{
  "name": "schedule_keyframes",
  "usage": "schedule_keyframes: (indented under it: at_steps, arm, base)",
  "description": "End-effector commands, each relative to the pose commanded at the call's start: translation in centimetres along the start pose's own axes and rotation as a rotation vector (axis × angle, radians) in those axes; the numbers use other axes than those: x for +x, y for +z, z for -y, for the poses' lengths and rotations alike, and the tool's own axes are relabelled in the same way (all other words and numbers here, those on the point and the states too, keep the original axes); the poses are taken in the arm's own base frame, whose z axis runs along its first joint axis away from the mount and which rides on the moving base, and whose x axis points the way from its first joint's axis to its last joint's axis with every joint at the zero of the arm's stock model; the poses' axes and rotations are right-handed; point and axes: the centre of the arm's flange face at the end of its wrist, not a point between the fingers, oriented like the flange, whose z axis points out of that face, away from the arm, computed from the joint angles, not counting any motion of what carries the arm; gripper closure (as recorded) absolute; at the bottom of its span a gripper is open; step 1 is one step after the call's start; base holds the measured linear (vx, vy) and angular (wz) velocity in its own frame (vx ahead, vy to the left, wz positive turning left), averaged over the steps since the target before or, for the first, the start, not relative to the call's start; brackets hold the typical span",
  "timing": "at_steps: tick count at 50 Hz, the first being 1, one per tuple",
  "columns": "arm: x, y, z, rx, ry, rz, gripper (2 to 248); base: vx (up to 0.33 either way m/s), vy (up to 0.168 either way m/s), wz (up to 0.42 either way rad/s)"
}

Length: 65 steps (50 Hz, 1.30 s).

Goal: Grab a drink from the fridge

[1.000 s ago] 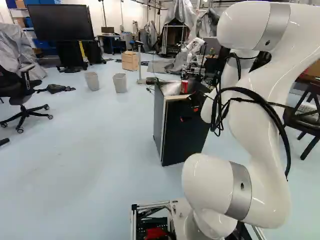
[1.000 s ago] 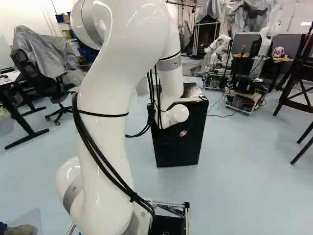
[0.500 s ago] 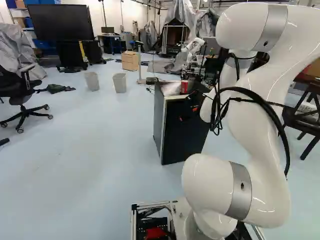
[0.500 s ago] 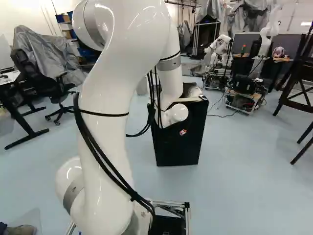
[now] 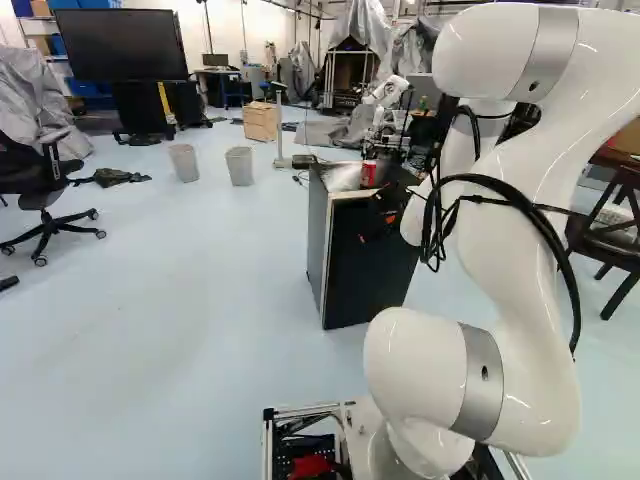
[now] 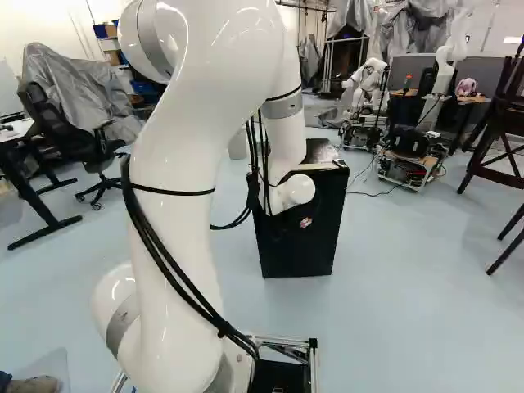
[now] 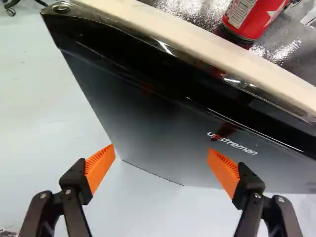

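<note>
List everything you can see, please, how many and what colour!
mini fridge: 1, black, ahead
drink can: 1, red, on the fridge
bins: 2, grey, beyond the fridge
screen: 1, black, left base view's upper left
wooden box: 1, tan, behind the bins
office chair: 1, black, far left
covers: several, silver-grey, left and back
desk: 1, white top, right base view's left
other robots: at least 2, white, back
arm: 1, white, on the base
hand: 1, black and orange, open by the fridge

L/R base cams behind arm (image 5: 515, 270), fwd/down, fridge (image 5: 350, 290) in both; wrist cam close
</note>
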Motion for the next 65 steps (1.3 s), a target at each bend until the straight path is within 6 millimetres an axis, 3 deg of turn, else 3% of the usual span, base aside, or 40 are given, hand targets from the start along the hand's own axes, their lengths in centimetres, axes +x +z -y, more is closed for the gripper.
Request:
schedule_keyframes:
  at_steps: [45, 65]
  arm:
    - [-1.0, -4.4, 2.8, -0.039, 0.082, -0.126, 3]
    - [0.0, -4.8, 3.3, -0.084, 0.128, -0.21, 3]
  base:
    - [0.0, 0.0, 0.0]
    - [0.0, 0.0, 0.0]
